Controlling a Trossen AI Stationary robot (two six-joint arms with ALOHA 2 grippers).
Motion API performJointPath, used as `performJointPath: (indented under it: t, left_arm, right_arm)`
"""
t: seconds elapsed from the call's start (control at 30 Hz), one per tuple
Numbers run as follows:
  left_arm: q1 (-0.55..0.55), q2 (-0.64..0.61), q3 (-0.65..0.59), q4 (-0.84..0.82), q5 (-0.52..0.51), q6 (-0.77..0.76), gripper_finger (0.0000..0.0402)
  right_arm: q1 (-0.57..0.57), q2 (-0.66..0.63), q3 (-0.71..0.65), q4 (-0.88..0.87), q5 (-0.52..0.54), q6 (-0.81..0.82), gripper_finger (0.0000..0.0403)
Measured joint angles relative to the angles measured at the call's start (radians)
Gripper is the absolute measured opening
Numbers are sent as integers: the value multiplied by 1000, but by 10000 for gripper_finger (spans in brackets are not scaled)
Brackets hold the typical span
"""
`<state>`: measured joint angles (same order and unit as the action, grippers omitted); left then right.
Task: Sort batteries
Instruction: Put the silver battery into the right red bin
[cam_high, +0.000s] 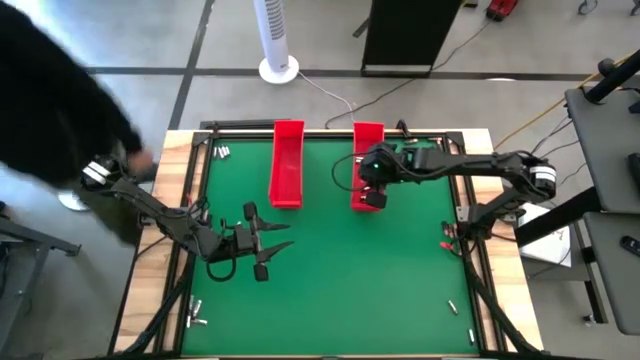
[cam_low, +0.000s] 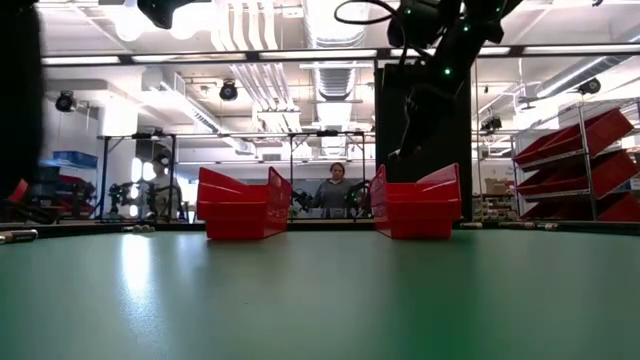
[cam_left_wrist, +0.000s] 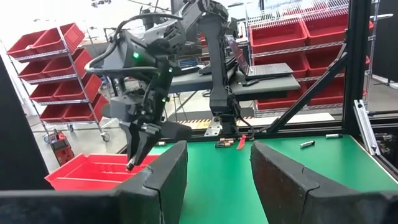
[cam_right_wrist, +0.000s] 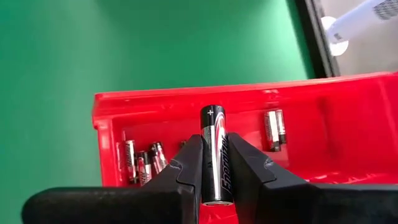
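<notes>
My right gripper hangs over the near end of the right red tray, slanting down and shut on one black-and-silver battery. Several more batteries lie on that tray's floor, with a pair farther along. The left red tray stands beside it at the table's far middle. Loose batteries lie at the mat's corners. My left gripper is open above the near left of the mat, holding nothing. My right gripper pinches the battery's two long sides between its two fingers. The battery lies along the fingers, its plus end sticking out past the fingertips. The fingers slant down from the table's right. The battery hangs clear above the tray.
A person's dark sleeve and hand reach in at the table's far left corner. More batteries lie along the table's right edge by the right arm's base. The green mat spreads between the trays and the near edge.
</notes>
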<state>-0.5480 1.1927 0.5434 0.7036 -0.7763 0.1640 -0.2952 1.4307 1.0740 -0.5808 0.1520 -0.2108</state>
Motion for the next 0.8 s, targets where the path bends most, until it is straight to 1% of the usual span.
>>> performJointPath:
  t: [0.27,0.4,0.6,0.73,0.8]
  left_arm:
    - [0,0,0,-3,0,34,158]
    - [0,0,0,-1,0,58,158]
    - [3,-1,0,57,0,100,158]
    - [3,-2,0,73,0,115,158]
    - [3,-2,0,73,0,115,158]
  right_arm:
    - [-7,11,0,-37,-3,21,45]
    - [-10,24,-1,-24,-6,9,46]
    - [-54,99,-1,-14,-10,-42,46]
    - [-96,148,-1,5,-52,-80,45]
    - [-118,169,-2,30,-55,-100,47]
